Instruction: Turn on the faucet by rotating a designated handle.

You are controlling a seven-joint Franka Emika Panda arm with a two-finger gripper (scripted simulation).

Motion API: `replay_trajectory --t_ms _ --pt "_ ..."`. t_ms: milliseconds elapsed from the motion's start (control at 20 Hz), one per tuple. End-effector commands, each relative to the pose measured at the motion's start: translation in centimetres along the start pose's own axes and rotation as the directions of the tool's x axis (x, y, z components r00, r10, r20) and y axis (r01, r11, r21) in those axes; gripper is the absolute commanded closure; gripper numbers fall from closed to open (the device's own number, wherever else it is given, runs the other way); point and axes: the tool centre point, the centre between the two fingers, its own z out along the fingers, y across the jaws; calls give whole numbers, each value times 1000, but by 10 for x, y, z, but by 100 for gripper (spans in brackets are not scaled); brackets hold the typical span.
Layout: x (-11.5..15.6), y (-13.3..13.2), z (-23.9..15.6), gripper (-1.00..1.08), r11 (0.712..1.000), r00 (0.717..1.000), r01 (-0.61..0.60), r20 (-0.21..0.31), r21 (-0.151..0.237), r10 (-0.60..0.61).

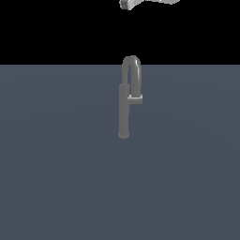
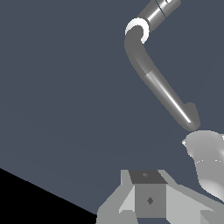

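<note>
The grey faucet (image 1: pixel 123 112) stands upright in the middle of the exterior view, its narrow arched spout (image 1: pixel 131 60) curving over at the top. The handle (image 1: pixel 135 99) is a short stubby bar sticking out from the pipe toward the exterior view's right. Only a pale piece of my arm (image 1: pixel 127 4) shows at the top edge, well above the faucet and not touching it. In the wrist view the faucet (image 2: pixel 157 85) runs as a long bent grey pipe, and parts of my gripper (image 2: pixel 149 199) fill the lower edge, apart from it. Its fingers are not clear enough to read.
A flat dark blue-grey floor (image 1: pixel 56 164) spreads around the faucet, with black background behind it. In the wrist view a rounded pale grey body (image 2: pixel 205 162) sits close to the near end of the pipe.
</note>
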Motion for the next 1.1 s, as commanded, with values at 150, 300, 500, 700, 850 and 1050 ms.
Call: replay_trajectory --t_ms 150,300,500,700,850,1050 --pt "37 -2 0 108 993 992 -87 101 82 79" --pt "58 -2 1 108 982 980 -141 162 125 120" --pt "87 0 5 108 959 953 -220 249 180 171" --pt "118 4 12 108 924 913 -307 344 229 218" --pt "140 8 19 108 891 877 -372 414 259 246" --pt "167 14 31 108 840 820 -458 503 289 274"
